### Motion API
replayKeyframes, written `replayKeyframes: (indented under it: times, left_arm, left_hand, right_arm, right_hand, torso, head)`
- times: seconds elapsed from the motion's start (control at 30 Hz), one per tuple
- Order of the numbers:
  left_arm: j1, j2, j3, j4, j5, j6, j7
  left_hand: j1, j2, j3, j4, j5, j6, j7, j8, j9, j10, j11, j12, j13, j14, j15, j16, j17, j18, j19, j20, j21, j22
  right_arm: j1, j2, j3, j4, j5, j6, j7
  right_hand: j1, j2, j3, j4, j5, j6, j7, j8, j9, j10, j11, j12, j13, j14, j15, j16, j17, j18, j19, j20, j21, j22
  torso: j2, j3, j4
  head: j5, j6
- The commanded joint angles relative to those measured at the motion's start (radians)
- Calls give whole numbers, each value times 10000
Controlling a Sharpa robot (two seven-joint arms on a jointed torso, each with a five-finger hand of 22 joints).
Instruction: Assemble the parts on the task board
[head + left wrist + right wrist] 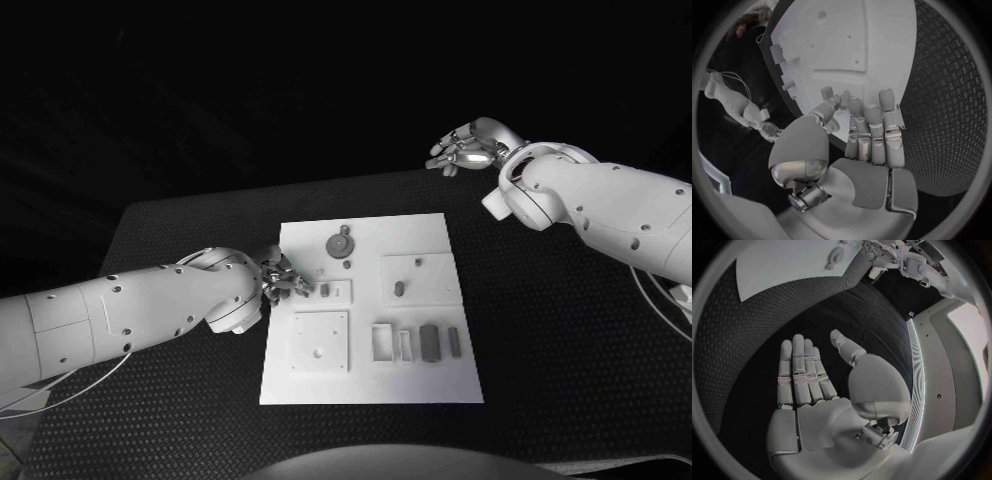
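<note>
My white board (433, 378) lies flat mid-table, holding a round part (339, 245) near its far edge and upright blocks (430, 341) in slots near its right side.

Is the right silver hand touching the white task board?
Apart. The head view shows the right silver hand beyond the table's far edge, with bare black table between it and the white task board.

Left hand (281, 277) at task board (433, 235) edge; right side unobstructed.
</note>
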Motion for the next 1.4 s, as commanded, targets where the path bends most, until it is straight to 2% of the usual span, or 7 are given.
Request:
replayKeyframes:
  times: [0.03,0.5,1.0,1.07,1.1,1.13,1.4]
  left_arm:
    - [-22,8,-14,18,-63,183,-115]
    - [-22,13,-14,43,-202,150,-232]
    - [-22,-33,-15,191,-774,223,-381]
    - [-22,-39,-15,201,-797,299,-406]
    - [-22,-44,-15,211,-834,303,-414]
    - [-22,-48,-15,221,-853,316,-417]
    - [-23,-61,-15,265,-1006,358,-483]
  left_hand:
    - [2,-120,10,86,-54,3,17,-48,-6,-31,26,31,-11,-5,-57,52,-16,-147,14,-72,43,193]
    - [-102,-293,-16,362,-120,-103,46,-94,-15,-58,52,91,11,-25,-106,106,-14,-147,34,-91,55,194]
    - [-415,-532,-48,994,-205,-307,111,-227,-65,-150,108,140,18,-92,-127,137,-46,-147,1,-102,37,188]
    - [-475,-590,-54,1111,-250,-346,125,-258,-78,-169,121,143,16,-108,-123,138,-53,-147,-11,-102,30,188]
    - [-452,-615,-49,1148,-594,-356,124,-267,-78,-181,129,147,17,-119,-120,142,-56,-138,-14,-109,30,190]
    - [-429,-649,-48,1163,-751,-362,129,-272,-79,-187,125,151,18,-124,-120,145,-57,-142,-18,-110,29,191]
    - [-569,-781,-84,1478,-777,-350,126,-285,-80,-193,124,179,21,-128,-124,171,-65,-147,-17,-115,27,190]
  right_arm:
    - [-2,-6,4,-4,10,75,58]
    - [-2,-5,4,15,9,69,70]
    - [-6,-27,4,21,9,72,70]
    - [-7,-26,4,23,-5,82,74]
    - [-7,-26,4,29,-6,98,74]
    - [-7,-28,4,32,-6,99,71]
    - [-9,-32,4,34,-6,99,71]
  right_hand:
    - [-108,10,5,29,27,-88,18,69,-12,-65,-9,59,-14,32,12,-62,18,67,1,34,-34,17]
    - [-121,0,6,30,27,-91,19,68,-15,-69,-8,62,-22,31,14,-70,23,67,-2,35,-36,19]
    - [-131,0,11,32,27,-92,20,70,-17,-71,-7,68,-32,32,15,-77,30,67,-3,36,-38,21]
    - [-124,-5,16,25,28,-94,19,70,-18,-72,-8,71,-35,32,14,-80,32,67,-4,34,-39,22]
    - [-100,-25,26,8,27,-95,18,72,-20,-75,-9,76,-43,33,13,-86,39,67,-8,29,-41,25]
    - [-82,-48,30,-1,27,-96,17,73,-21,-78,-9,80,-49,32,13,-91,44,67,-10,26,-42,27]
    - [-81,-63,30,2,27,-96,18,75,-23,-78,-9,85,-55,33,13,-95,48,67,-10,27,-42,29]
  torso:
    - [-6,-1,6]
    - [1,-1,1]
    - [0,4,3]
    - [0,3,2]
    - [-2,3,0]
    - [-5,6,0]
    - [0,12,-6]
  head:
    - [0,5]
    - [2,30]
    - [53,11]
    - [55,16]
    - [55,18]
    - [54,13]
    - [48,10]
